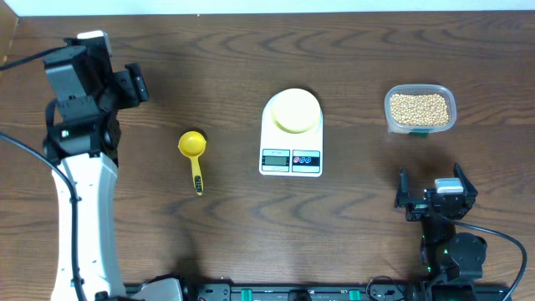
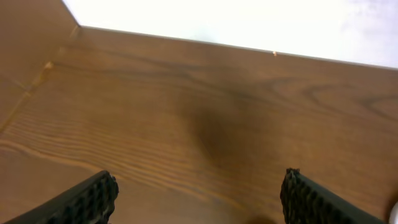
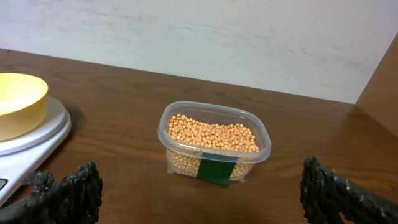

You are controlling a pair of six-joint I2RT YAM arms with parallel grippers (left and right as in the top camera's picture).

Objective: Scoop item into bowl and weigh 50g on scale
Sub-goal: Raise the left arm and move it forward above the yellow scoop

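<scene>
Left gripper (image 1: 134,84): jaws wide, holding nothing, hanging over bare tabletop (image 1: 351,50) at the far left corner. Nearest thing to it is a bright yellow scoop (image 1: 193,146), lying flat w/ its handle pointing to the near edge, well apart from the gripper.

Right gripper (image 1: 432,182): jaws also wide and empty, by the near edge on the right. Just ahead of it sits a clear plastic container (image 1: 389,109) full of soybeans (image 1: 420,107). Left of that, mid-tabletop, is the white scale (image 1: 291,155) w/ the pale yellow bowl (image 1: 294,110) sitting on its top.

Step in hand, as I judge it: the very start. No beans appear in the bowl and the scoop is untouched. Next move prob. calls for one arm to reach the scoop and close low on its thin handle, which lies flush to the wood, so a shallow, careful pinch.

View differences: only the overhead shows the scoop and the scale's display and buttons; digits too small to read. Right wrist cam shows the container from the side: beans near the brim, a green label on its front wall, plus the bowl's edge at left. Left wrist cam shows only wood grain btwn its fingertips.
</scene>
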